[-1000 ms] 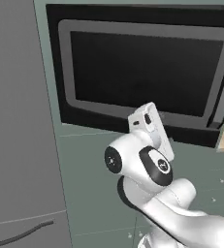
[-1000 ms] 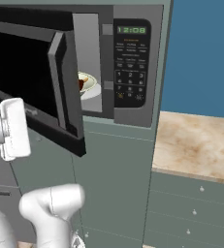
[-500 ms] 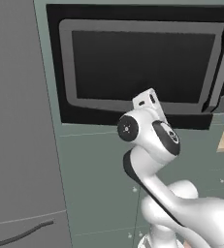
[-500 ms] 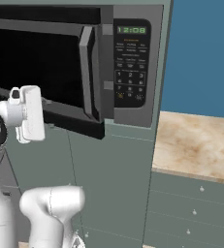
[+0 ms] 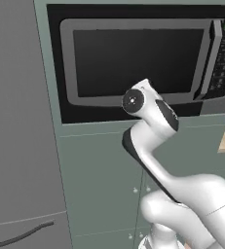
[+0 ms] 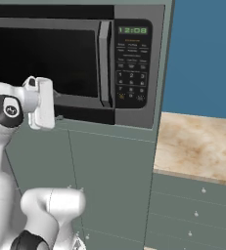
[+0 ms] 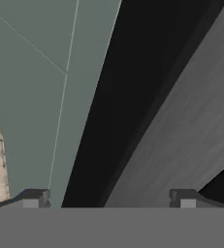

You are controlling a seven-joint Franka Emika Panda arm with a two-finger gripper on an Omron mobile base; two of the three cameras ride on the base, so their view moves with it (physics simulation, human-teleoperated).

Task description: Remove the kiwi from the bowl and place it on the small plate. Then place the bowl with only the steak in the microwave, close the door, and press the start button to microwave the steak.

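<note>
A grey built-in microwave (image 6: 75, 63) sits in a grey-green cabinet wall above lower cabinet fronts. Its door (image 5: 138, 63) is shut flush against the body: a wide grey frame around a dark glass window that hides the inside. A long vertical grey bar handle (image 6: 103, 63) runs down the door's right edge. Just beside the handle is a black keypad panel (image 6: 132, 63), with green digits glowing at its top.

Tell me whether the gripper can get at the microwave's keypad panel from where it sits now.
Probably yes. The door looks shut, so nothing covers the keypad panel. The gripper, jaws open, sits by the door's lower frame, left of the panel, with free space between.
</note>
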